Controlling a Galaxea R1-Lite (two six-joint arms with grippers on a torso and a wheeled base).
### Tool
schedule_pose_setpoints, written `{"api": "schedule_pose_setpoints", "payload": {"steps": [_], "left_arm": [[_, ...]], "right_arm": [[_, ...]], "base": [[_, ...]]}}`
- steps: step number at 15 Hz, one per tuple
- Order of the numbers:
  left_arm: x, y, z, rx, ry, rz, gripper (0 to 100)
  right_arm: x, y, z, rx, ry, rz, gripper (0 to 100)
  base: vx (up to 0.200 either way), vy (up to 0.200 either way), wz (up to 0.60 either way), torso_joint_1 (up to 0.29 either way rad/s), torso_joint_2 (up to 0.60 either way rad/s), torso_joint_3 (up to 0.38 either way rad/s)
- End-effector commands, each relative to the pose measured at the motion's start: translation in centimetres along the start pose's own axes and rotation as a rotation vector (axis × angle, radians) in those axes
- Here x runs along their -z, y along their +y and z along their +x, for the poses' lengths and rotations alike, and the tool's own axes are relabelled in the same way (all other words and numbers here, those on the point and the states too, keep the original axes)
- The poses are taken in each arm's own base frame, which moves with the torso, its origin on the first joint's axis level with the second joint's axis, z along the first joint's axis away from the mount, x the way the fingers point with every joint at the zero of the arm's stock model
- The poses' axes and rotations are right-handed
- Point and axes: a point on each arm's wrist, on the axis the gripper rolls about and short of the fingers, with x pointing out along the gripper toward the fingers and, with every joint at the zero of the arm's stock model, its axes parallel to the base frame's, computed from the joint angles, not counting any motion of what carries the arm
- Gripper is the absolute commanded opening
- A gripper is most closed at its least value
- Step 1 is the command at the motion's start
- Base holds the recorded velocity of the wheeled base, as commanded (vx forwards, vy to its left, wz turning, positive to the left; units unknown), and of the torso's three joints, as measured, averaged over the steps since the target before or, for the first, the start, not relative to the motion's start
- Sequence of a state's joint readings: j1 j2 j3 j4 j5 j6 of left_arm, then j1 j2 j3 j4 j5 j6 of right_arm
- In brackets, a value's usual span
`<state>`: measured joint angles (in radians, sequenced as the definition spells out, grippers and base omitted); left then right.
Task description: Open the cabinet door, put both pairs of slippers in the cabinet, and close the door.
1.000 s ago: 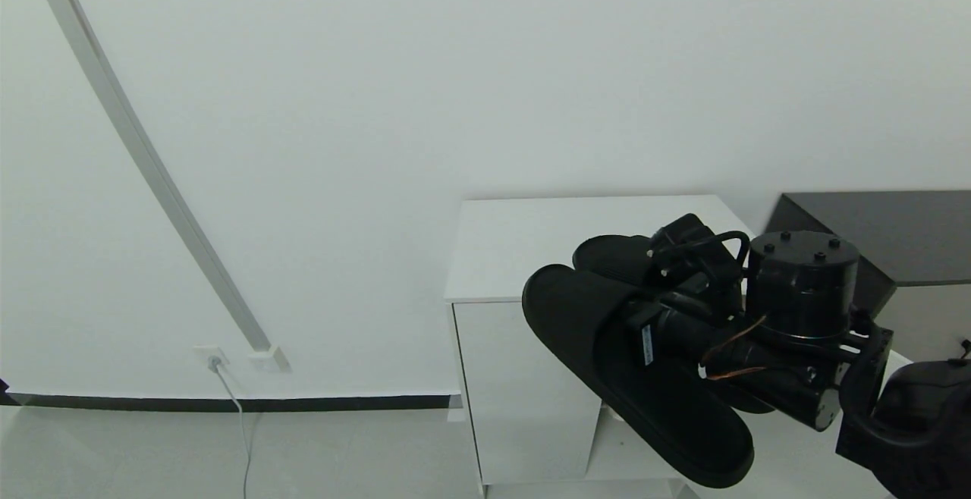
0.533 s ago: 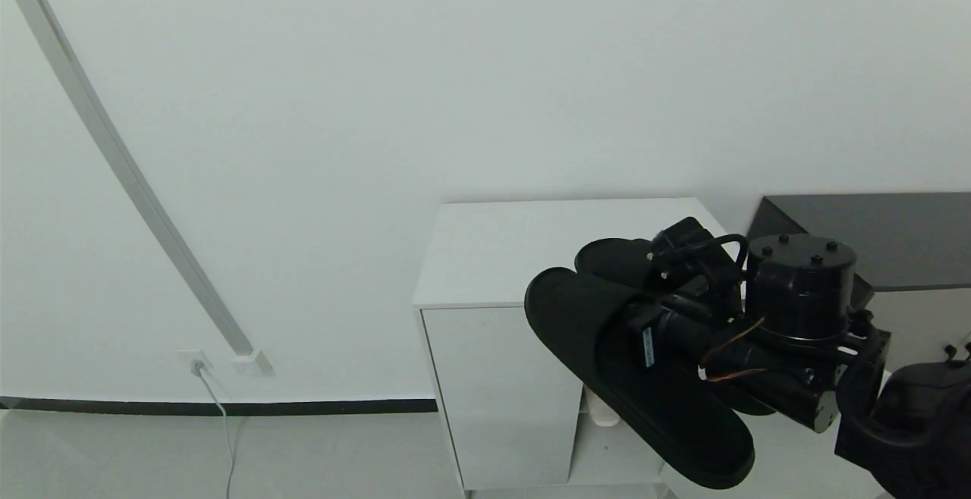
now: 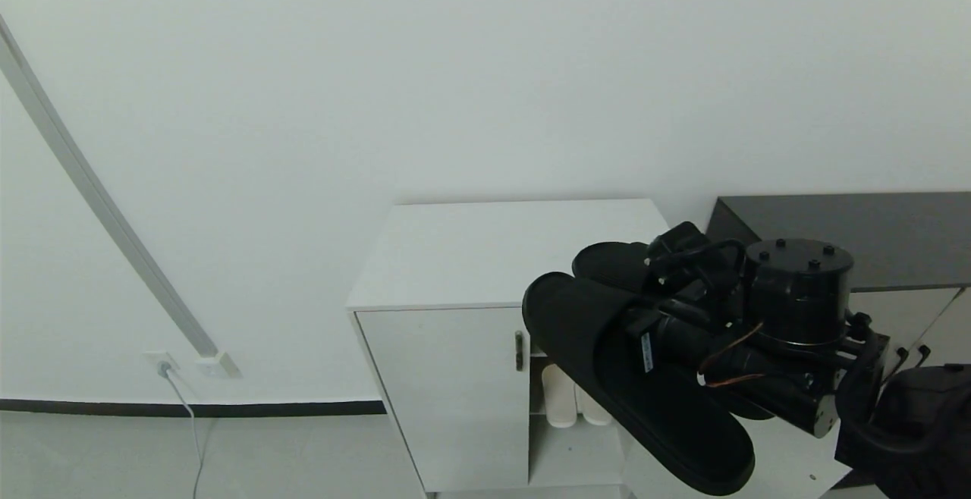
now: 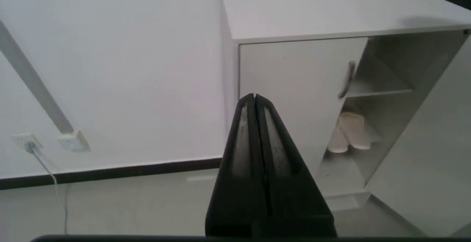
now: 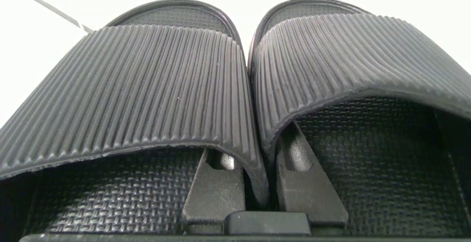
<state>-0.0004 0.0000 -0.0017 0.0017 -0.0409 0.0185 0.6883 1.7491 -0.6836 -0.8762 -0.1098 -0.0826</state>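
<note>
A pair of black slippers (image 3: 637,378) hangs in front of the white cabinet (image 3: 501,256), with my right gripper (image 3: 645,317) shut on them. In the right wrist view the fingers (image 5: 213,194) pinch the inner edges of both ribbed straps (image 5: 147,87). The cabinet's left door (image 4: 294,102) is closed, its handle at the inner edge. The right door (image 4: 434,146) stands swung open. A pair of white slippers (image 4: 349,133) lies on the lower shelf inside, white slippers (image 3: 573,400) showing past the black pair. My left gripper (image 4: 255,124) is shut, holding nothing, left of the cabinet.
A dark grey low unit (image 3: 834,218) stands against the wall right of the cabinet. On the wall at the left are a slanted grey cable duct (image 3: 98,203) and a socket with a cable (image 3: 163,366) running to the floor. Bare floor (image 4: 132,205) lies left of the cabinet.
I have moved to the right: the cabinet sits farther left in the picture, and its open half with the white slippers has come into view. The right gripper holds the black slippers as before.
</note>
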Motion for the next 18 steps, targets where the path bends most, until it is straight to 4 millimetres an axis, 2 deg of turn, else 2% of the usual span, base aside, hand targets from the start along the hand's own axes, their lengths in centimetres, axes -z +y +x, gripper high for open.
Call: {"api": "schedule_pose_setpoints", "payload": {"steps": [1,18], "left_arm": [[0.0,0.0,0.0,-0.001,0.0,0.0,0],[0.0,0.0,0.0,0.0,0.0,0.0,0]], "right_arm": [[0.3,0.0,0.0,-0.002,0.013,-0.002,0],[1.2,1.1,-0.5,-0.039,0.041,-0.017,0]], "base": [[0.0,0.0,0.0,0.0,0.0,0.0],[0.0,0.0,0.0,0.0,0.0,0.0]]}}
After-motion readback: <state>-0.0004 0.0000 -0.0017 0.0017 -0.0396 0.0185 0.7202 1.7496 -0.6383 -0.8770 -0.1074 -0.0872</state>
